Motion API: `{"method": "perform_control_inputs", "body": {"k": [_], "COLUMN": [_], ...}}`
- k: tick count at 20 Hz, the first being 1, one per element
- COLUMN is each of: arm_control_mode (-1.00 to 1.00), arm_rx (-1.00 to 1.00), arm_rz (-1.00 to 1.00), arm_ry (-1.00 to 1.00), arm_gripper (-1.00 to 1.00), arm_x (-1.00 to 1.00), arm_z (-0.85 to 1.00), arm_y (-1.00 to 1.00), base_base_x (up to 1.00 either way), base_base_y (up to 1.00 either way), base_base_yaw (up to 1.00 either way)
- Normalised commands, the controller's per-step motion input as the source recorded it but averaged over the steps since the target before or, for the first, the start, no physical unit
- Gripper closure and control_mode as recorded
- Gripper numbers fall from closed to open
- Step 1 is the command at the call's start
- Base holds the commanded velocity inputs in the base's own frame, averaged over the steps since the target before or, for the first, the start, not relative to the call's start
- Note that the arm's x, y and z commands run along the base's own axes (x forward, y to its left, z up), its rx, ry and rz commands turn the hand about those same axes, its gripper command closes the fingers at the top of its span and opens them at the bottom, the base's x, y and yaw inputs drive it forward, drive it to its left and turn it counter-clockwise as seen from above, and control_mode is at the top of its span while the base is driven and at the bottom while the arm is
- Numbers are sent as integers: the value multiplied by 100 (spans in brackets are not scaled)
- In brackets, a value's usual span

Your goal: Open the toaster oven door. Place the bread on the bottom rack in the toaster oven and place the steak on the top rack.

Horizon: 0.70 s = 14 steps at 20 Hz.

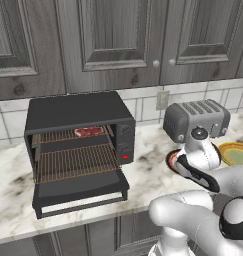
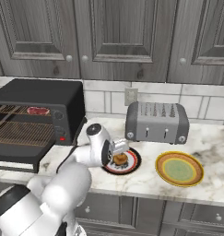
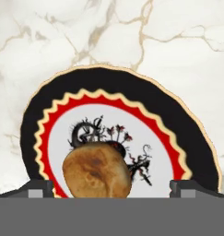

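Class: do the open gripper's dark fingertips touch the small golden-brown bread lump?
Apart. In the hand view, the fingertips flank the bread with plate showing between.

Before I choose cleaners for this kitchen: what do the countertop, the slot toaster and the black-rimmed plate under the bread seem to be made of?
White veined countertop: polished marble or an imitation, by its grey-gold veins. Grey slot toaster: probably brushed metal, from its dull silver sheen. Round black-rimmed plate with red and cream zigzag: likely glazed ceramic, though the look leaves it open.

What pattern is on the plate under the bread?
Round black-rimmed plate: red-and-cream zigzag ring, white centre, dark drawing. Clearest in hand view.
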Motion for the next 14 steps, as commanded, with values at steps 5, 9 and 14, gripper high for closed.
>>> {"method": "perform_control_inputs", "body": {"k": [5, 9, 14], "arm_control_mode": [-100, -100, -100], "arm_rx": [0, 0, 0], "arm_rz": [0, 0, 0], "arm_ry": [12, 7, 0], "arm_gripper": [-100, -100, -100], "arm_x": [11, 2, 17], "arm_z": [-30, -31, -24], "arm_y": [0, -10, -16], "base_base_x": [0, 0, 0], "base_base_y": [0, 0, 0], "base_base_yaw": [0, 0, 0]}}
